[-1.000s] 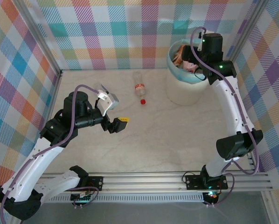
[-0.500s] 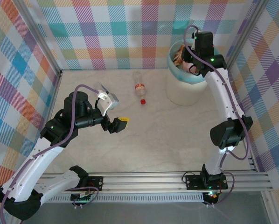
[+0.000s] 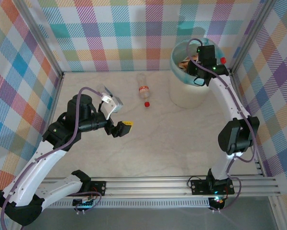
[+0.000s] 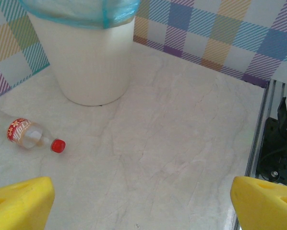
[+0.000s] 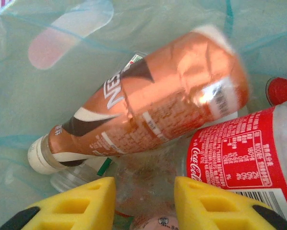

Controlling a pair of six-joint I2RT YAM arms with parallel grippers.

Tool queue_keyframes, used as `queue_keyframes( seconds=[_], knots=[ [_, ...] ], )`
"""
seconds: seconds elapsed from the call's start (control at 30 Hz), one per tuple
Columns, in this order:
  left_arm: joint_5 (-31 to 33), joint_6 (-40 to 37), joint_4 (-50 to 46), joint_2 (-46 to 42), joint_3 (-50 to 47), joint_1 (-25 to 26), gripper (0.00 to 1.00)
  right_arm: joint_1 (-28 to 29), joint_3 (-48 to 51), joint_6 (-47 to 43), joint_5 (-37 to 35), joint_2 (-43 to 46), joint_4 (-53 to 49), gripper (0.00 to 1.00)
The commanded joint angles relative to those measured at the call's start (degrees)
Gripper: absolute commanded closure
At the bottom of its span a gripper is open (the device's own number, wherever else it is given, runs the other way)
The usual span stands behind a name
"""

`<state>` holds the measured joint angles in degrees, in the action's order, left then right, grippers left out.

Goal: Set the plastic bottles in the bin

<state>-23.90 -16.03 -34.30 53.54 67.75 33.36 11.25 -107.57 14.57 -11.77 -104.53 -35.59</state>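
Left gripper point(image 3: 118, 114): we found it spread wide and empty, held above the surface point(image 3: 172, 139), well apart from the bin.
Right gripper point(image 5: 144, 196): it hung over the bin's mouth, fingers drawn close with a small gap between them; we saw nothing clearly pinched.
Loose bottle point(image 3: 143, 88): clear, with a red label and red cap, it lay on its side on the surface, near the bin's left side.
Bin point(image 3: 186, 93): white with a teal liner, it stood at the far right of the surface.
Inside the bin: a copper-labelled bottle point(image 5: 153, 103) with a white cap lay beside a red-labelled bottle point(image 5: 244, 153).
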Motion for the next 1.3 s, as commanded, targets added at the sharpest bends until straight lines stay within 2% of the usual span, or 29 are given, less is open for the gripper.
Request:
queue_keyframes(
  seconds=[0.0,0.17,0.3,0.43,0.6,0.67,0.77,0.83,1.0,1.1,1.27],
  knots=[
    [-0.14,0.39,0.73,-0.39,0.33,0.39,0.06,0.44,-2.96,1.44,4.30,-3.53,-7.62,0.60],
    [0.45,1.06,1.64,-0.98,0.28,0.39,0.06,0.61,-9.86,2.47,4.35,-2.18,-10.18,0.49],
    [3.74,2.99,3.22,-1.14,0.45,0.33,0.06,1.19,-12.22,2.74,3.49,1.44,-10.22,0.41],
    [13.00,7.42,3.81,0.15,1.68,0.30,0.06,1.91,-13.03,2.43,2.94,4.92,-10.15,0.37],
    [28.43,17.02,-0.12,5.05,6.11,-0.85,0.03,4.58,-12.39,1.57,3.19,9.44,-9.76,0.36],
    [30.71,21.22,-3.49,8.26,8.69,-2.77,0.03,6.72,-10.48,0.87,4.25,11.60,-7.95,0.35],
    [30.73,27.85,-8.36,14.31,12.56,-7.40,0.03,11.38,-6.43,-0.21,5.20,14.66,-4.83,0.35],
    [28.55,32.14,-10.29,18.23,13.98,-11.39,0.04,15.02,-3.66,-1.21,5.04,16.30,-3.14,0.35],
    [17.53,42.24,-8.08,29.34,14.54,-22.81,0.03,22.64,4.07,-1.55,6.14,19.28,1.23,0.35],
    [14.91,44.39,-7.53,37.70,17.69,-26.45,0.04,24.84,7.70,-0.33,6.81,20.04,2.01,0.34],
    [14.96,44.77,-7.51,51.26,25.61,-29.09,0.04,26.01,11.31,1.02,8.15,20.66,0.81,0.33]
  ],
)
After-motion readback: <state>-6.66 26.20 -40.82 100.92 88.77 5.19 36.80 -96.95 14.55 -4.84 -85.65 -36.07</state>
